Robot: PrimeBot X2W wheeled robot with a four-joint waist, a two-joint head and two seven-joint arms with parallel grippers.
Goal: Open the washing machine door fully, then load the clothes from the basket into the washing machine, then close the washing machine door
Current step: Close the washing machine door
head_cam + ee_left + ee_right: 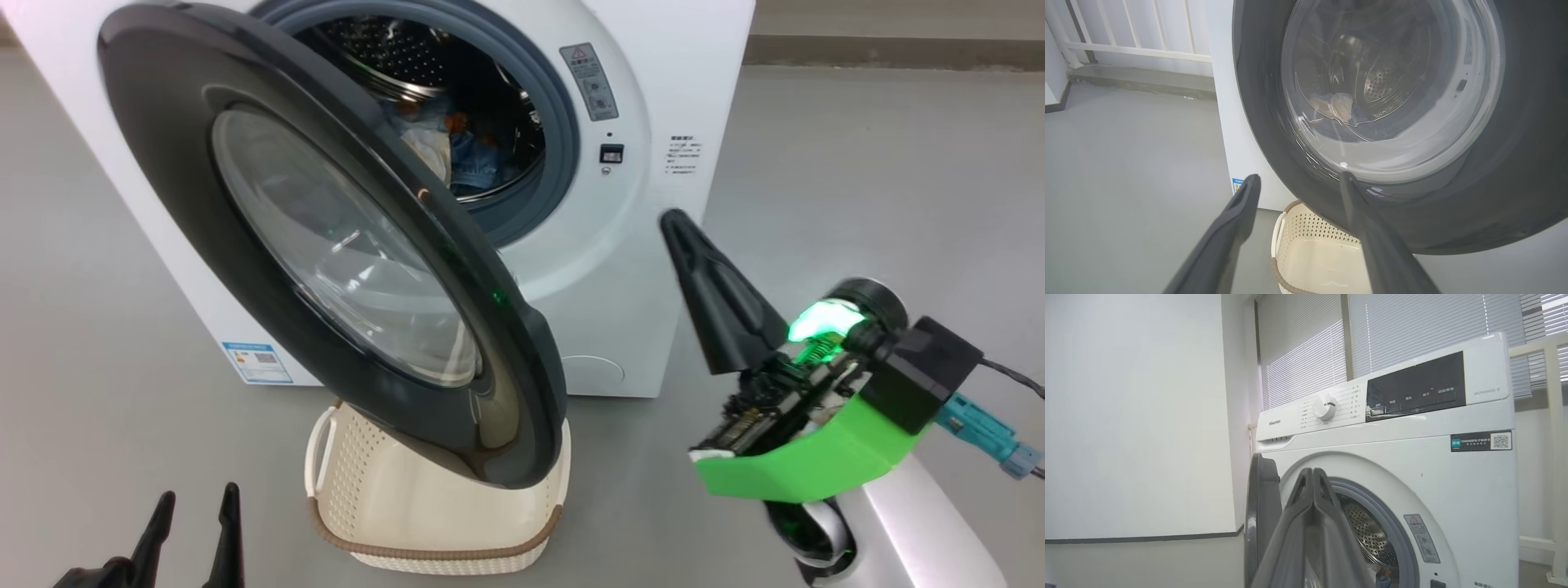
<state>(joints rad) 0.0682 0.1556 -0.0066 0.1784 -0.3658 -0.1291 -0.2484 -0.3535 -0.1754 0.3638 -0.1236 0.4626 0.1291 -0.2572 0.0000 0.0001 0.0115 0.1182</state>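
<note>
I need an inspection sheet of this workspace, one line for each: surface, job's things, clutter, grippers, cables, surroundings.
Surface: smooth grey floor.
Job's things: white washing machine; its door is partly open and hangs over the basket; clothes lie in the drum; the basket looks empty where visible.
Clutter: nothing seen.
Grippers: left gripper open, holding nothing; right gripper shut, empty, raised before the machine's front.
Cables: dark cable and blue connector at the right wrist.
Surroundings: white wall, window blinds, white railing.
</note>
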